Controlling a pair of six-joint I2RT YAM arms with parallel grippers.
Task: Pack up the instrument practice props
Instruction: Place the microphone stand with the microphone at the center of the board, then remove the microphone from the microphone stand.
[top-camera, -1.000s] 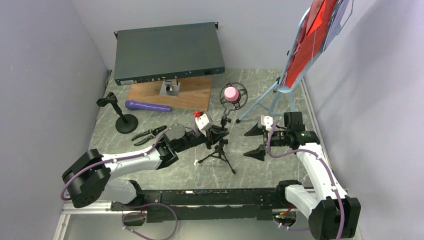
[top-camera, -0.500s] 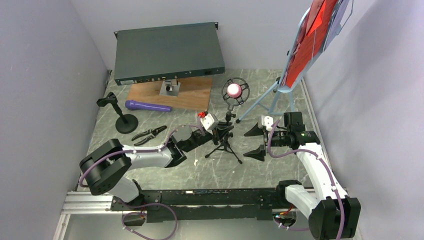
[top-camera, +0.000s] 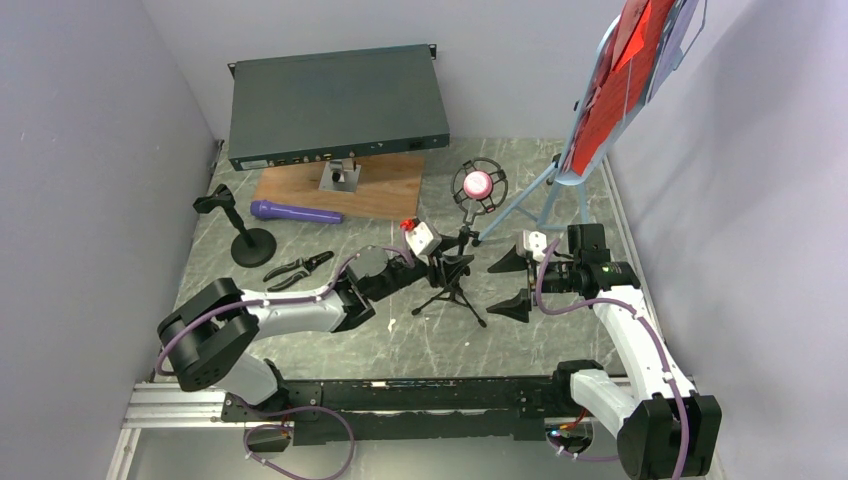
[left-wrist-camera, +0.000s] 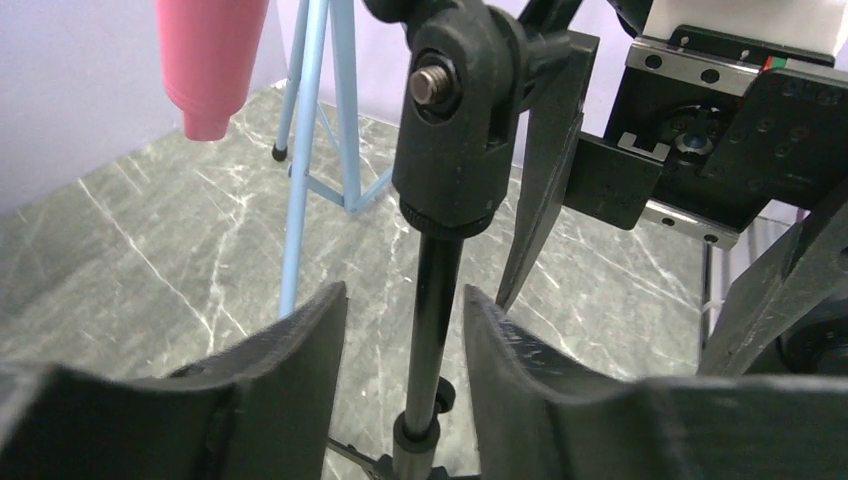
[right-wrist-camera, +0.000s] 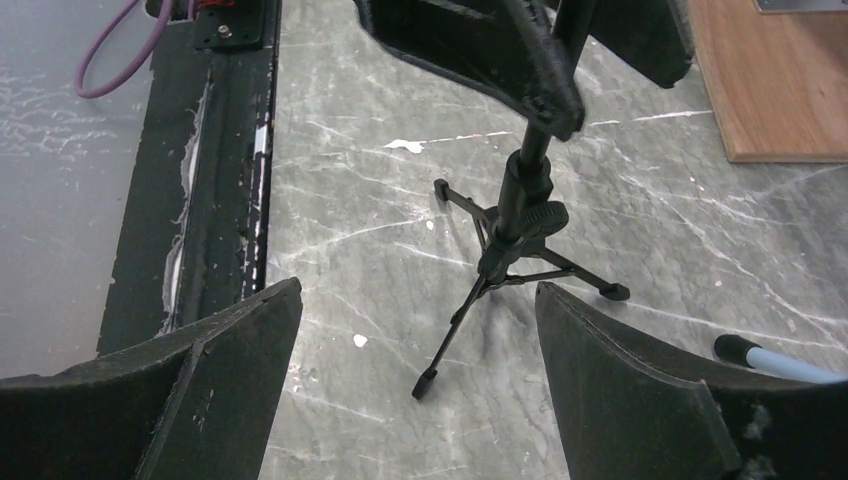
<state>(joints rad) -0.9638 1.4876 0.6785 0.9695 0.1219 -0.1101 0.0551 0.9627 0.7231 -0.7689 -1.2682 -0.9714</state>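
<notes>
- The left hand has its jaws apart. The pole of the tripod mic holder runs between them with a gap showing on each side, so nothing is clamped.
- The holder stands on its three legs on the worktop, about midway between the left and right edges.
- The pink microphone sits in the ring mount at the holder's top, leaning toward the far edge.
- The right hand is just beside the holder on the side of the right edge. Its jaws are spread wide, facing the holder's legs and gripping nothing.
- The light-blue music tripod stands toward the far right corner, behind the right hand. The red music sheets are on its tilted desk.
- A pair of pliers lies just beside the left arm, on the side toward the far edge.
- The round-base mic holder stands upright near the left edge.
- The purple microphone lies flat just beside that holder, against the near side of the wooden board.
- The dark green rack box is at the far edge, overhanging the board.
</notes>
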